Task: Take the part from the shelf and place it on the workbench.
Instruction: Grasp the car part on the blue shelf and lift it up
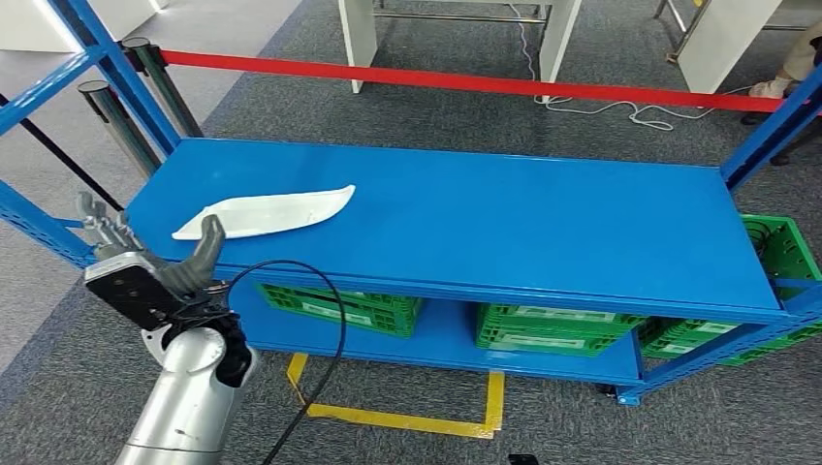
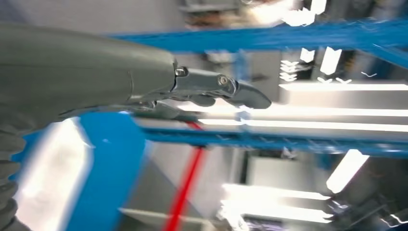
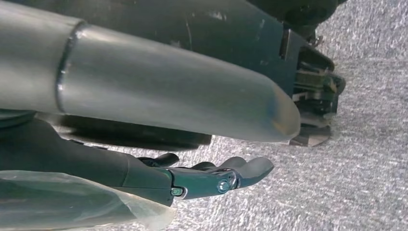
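Grey carpet surrounds a blue shelf (image 1: pixel 543 208) whose top holds the part (image 1: pixel 267 213), a flat white curved piece tapering to a point, near the left end. Its near edge sits behind the left hand (image 1: pixel 145 266), raised just before it with fingers (image 1: pixel 97 221) spread, empty. Blur smears the left wrist view. Over carpet, the right hand (image 3: pixel 211 178) hangs with fingers loosely extended, grasping nothing.

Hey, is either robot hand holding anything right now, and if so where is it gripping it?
Nothing is held. The left hand is open, just short of the white part on the blue shelf. The right hand hangs empty.
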`<state>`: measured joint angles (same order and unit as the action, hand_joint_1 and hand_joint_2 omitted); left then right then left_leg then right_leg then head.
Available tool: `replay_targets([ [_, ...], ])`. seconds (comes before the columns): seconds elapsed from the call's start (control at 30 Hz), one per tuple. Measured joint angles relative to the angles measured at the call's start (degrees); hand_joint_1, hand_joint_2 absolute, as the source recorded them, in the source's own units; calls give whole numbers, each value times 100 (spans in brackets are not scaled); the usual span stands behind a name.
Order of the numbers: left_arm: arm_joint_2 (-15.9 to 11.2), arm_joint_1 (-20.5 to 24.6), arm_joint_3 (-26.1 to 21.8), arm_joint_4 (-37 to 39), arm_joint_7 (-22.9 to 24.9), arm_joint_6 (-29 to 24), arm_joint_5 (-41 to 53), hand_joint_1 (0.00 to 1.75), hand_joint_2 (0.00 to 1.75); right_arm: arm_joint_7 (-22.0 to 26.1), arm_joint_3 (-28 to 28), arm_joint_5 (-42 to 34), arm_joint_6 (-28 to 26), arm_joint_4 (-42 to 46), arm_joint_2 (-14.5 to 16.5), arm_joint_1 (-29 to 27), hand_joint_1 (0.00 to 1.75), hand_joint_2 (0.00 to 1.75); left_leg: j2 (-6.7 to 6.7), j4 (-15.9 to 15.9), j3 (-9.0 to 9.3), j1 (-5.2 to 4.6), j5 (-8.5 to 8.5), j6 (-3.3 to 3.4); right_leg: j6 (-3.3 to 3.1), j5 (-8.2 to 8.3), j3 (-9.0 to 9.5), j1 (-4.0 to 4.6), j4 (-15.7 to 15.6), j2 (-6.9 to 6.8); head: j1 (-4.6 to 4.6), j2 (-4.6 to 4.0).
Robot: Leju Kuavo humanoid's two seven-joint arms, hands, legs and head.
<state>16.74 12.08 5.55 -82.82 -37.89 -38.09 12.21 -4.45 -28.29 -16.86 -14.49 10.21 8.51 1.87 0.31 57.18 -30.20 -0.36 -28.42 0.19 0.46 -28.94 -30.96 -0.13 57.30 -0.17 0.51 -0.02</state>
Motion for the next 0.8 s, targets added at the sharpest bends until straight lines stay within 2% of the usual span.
replay_targets([
  [0.13,-44,318,450,9,132,-43,539,0,175,114,1,1,56,0,4,0,0,175,0,6,-5,0,0,0,3,2,-3,0,0,1,-1,0],
  [0.47,-449,1148,1585,253,714,98,1835,0,175,655,1,-1,136,0,15,4,0,175,0,9,-10,0,0,1,3,2,-7,0,1,1,-2,0],
  [0.8,-823,2135,2558,1196,1311,453,2944,0,175,1059,1,33,343,0,39,7,0,175,0,12,-12,0,2,3,7,5,-8,0,2,3,-1,0],
])
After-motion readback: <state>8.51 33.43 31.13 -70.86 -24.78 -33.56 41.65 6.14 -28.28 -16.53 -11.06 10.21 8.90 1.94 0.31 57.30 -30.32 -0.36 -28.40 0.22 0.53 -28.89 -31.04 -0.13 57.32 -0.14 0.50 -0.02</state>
